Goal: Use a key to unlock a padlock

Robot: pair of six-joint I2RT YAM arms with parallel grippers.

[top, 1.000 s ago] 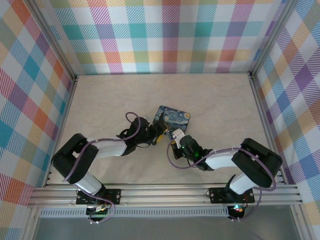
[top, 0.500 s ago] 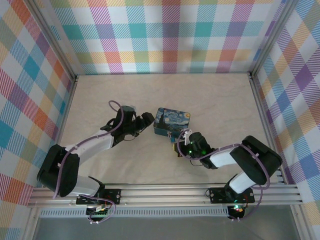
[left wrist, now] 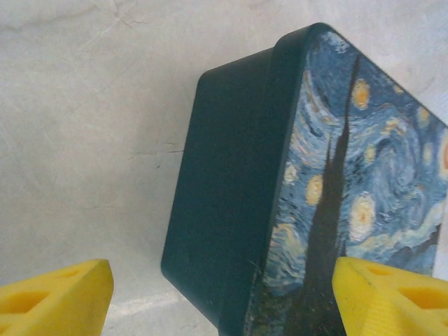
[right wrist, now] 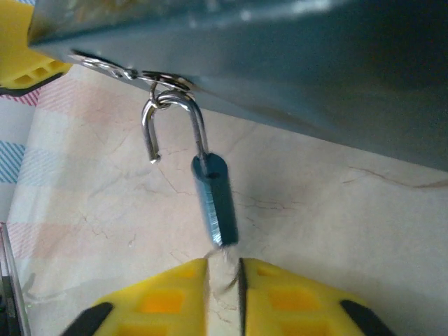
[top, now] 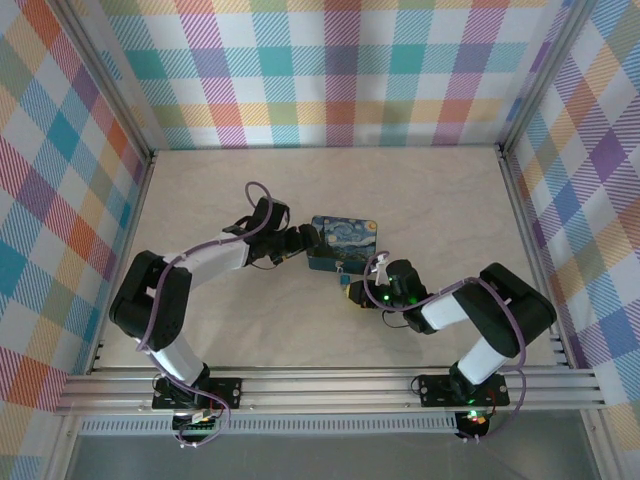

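While hooked on tin, padlock toward key

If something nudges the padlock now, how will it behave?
The padlock would probably pivot, since its shackle is hooked through the tin's ring. One shackle end is free, so it might slip off. It looks small, so likely light.

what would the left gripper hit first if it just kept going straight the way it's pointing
The Starry Night tin: its dark side wall lies straight ahead of the left gripper, whose jaws stand open. Depth is unclear, but it looks close.
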